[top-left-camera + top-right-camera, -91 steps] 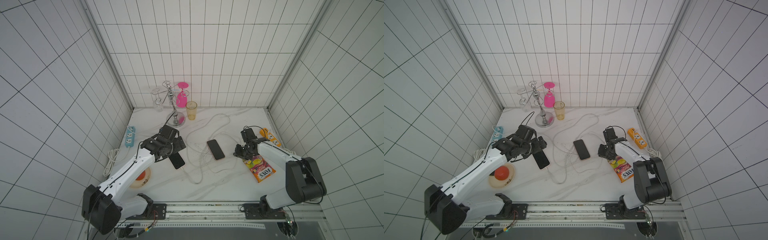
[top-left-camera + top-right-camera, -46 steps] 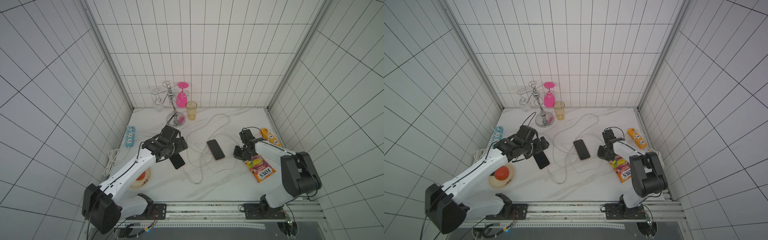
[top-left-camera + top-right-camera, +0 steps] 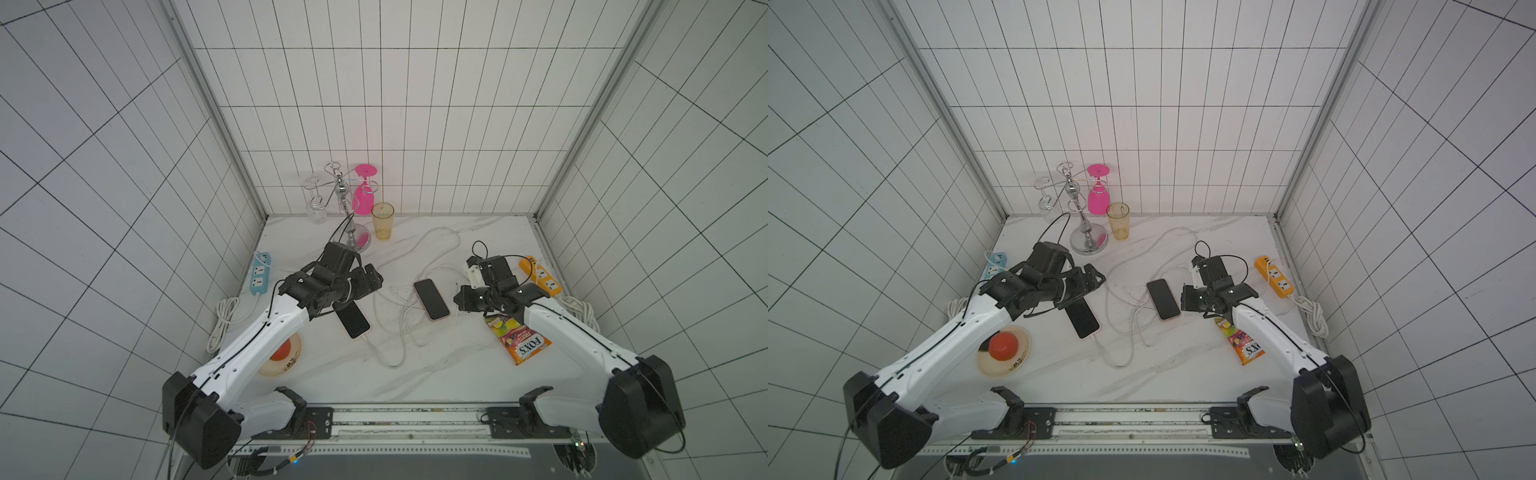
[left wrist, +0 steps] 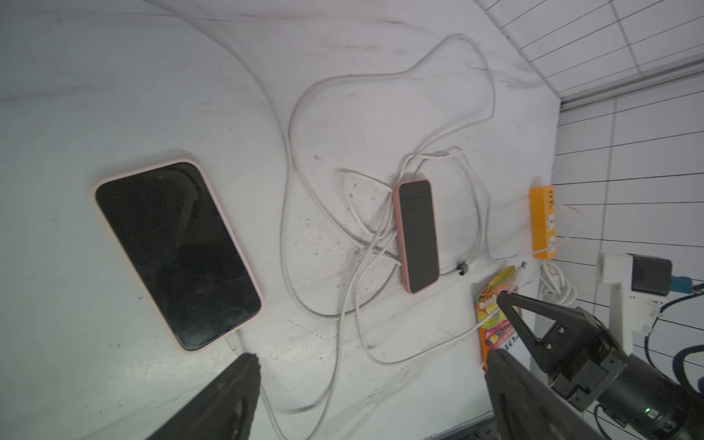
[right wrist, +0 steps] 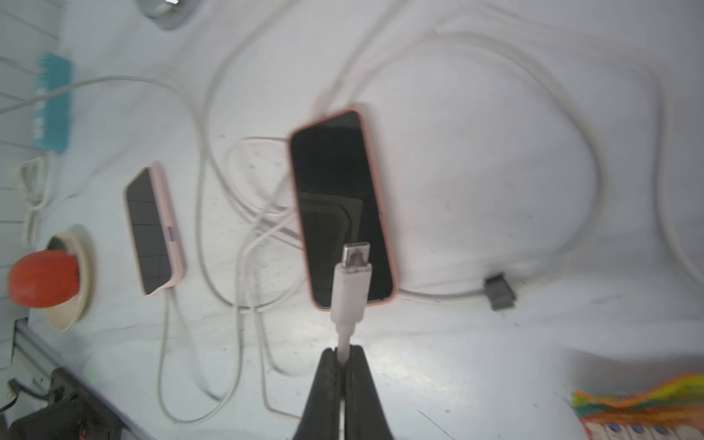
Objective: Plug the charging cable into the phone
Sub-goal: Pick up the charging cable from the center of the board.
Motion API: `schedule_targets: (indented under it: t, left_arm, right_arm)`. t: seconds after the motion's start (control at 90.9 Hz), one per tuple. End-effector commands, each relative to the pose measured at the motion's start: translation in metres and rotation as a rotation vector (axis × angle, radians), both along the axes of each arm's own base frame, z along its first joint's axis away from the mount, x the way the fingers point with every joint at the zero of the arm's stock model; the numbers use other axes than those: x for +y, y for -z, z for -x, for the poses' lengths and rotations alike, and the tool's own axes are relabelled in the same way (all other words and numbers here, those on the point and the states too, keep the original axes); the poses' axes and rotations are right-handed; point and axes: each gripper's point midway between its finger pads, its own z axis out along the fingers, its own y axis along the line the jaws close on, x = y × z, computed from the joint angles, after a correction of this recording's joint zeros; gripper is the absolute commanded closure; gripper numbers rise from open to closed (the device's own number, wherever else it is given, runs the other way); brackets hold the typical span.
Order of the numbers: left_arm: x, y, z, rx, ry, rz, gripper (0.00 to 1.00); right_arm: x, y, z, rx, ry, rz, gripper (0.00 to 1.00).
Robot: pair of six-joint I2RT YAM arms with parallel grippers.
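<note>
Two dark-screened phones in pink cases lie on the marble table. The middle phone (image 3: 431, 299) (image 5: 339, 190) has no plug in it. My right gripper (image 5: 344, 348) (image 3: 457, 300) is shut on the white charging cable just behind its plug (image 5: 352, 282). The plug sticks out past the fingertips, over the phone's near end and off the table. The left phone (image 3: 353, 321) (image 4: 175, 255) has a white cable running from its near end. My left gripper (image 4: 371, 356) (image 3: 374, 278) hangs open above the table beside it, holding nothing.
Loose white cable loops (image 3: 401, 332) lie between and around the phones. A candy bag (image 3: 517, 338) and an orange power strip (image 3: 540, 276) are at the right. A blue power strip (image 3: 260, 276) and a plate (image 3: 291, 361) are at the left. A glass rack (image 3: 347, 199) and an amber cup (image 3: 382, 220) stand at the back.
My right gripper's jaws have closed onto the charging cable. My left gripper has shifted slightly to the right and stays open.
</note>
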Motion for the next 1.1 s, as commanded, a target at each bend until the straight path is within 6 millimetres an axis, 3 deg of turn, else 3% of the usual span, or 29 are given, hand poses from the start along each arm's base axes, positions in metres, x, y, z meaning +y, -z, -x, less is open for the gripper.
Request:
schedule_targets:
  t: [0.0,0.099,0.286,0.539,0.671,0.847,1.089]
  left_arm:
    - [-0.027,-0.052,0.004,-0.128,0.116,0.152,0.07]
    - [-0.041,-0.067,0.010,-0.174,0.176,0.193,0.11]
    - [-0.072,-0.072,0.023,-0.213,0.287,0.195,0.17]
    - [-0.103,-0.049,0.030,-0.161,0.340,0.126,0.27]
    - [-0.111,-0.039,0.030,-0.143,0.345,0.099,0.33]
    - [-0.123,-0.031,0.034,-0.133,0.376,0.066,0.53]
    - [-0.129,-0.012,0.034,-0.091,0.384,0.007,0.61]
  right_arm:
    - [0.045,-0.052,0.030,-0.243,-0.240,-0.141,1.00]
    - [0.057,-0.067,0.051,-0.371,-0.345,-0.199,1.00]
    - [0.068,-0.061,0.076,-0.381,-0.487,-0.237,1.00]
    - [0.075,-0.055,0.080,-0.363,-0.514,-0.211,1.00]
    - [0.076,-0.057,0.081,-0.369,-0.518,-0.217,1.00]
    - [0.075,-0.056,0.081,-0.367,-0.517,-0.215,1.00]
    - [0.076,-0.055,0.082,-0.364,-0.522,-0.216,1.00]
